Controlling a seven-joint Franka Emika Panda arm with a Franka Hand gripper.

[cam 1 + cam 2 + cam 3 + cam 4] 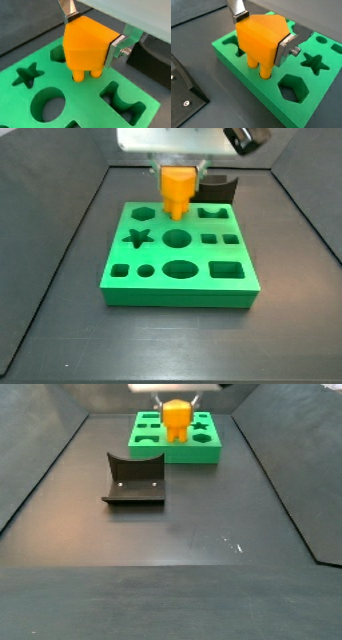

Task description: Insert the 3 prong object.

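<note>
Jaws of the gripper (261,32) clamp the 3 prong object (261,40), probably light, stiff, smooth plastic, by its broad flanks above the green board (304,107).

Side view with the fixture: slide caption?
Gripper holds the 3 prong object over the green board, fixture in front.

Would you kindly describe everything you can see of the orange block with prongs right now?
The orange block looks like smooth, matte plastic: a boxy body with a sloped top and round prongs pointing down. It stands upright, clamped between the silver fingers of the hand, which is shut on it above the rear of the green board. In both wrist views two prongs show, their tips at or just inside a hole in the board; how deep they sit cannot be told. Nothing else touches it.
</note>
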